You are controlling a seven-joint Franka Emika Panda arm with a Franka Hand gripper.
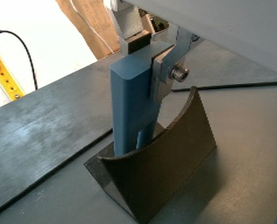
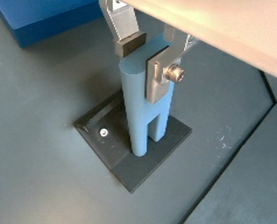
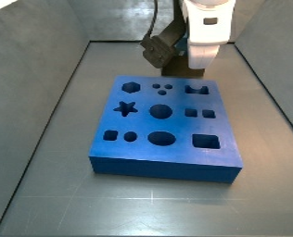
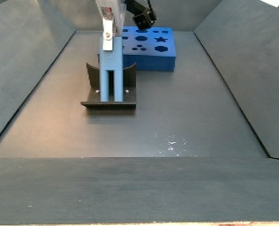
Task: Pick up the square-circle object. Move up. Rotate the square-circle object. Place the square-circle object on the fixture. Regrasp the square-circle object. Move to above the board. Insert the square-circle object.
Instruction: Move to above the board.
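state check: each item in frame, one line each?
tool: at the top of the peg, above the fixture, plates on either side of it; contact unclear
square-circle object: upright, lower end on the fixture
fixture: on the floor beside the board, holding the peg
board: flat on the floor, holes empty

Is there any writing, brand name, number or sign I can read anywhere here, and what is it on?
None can be read in any view.
The board: only shaped holes, no lettering.
The square-circle object, standing on the fixture: plain, unmarked.
The gripper, at the object's top: bare metal and a screw, no label.
The yellow strip at the edge of a wrist view: dark marks, too blurred to read.
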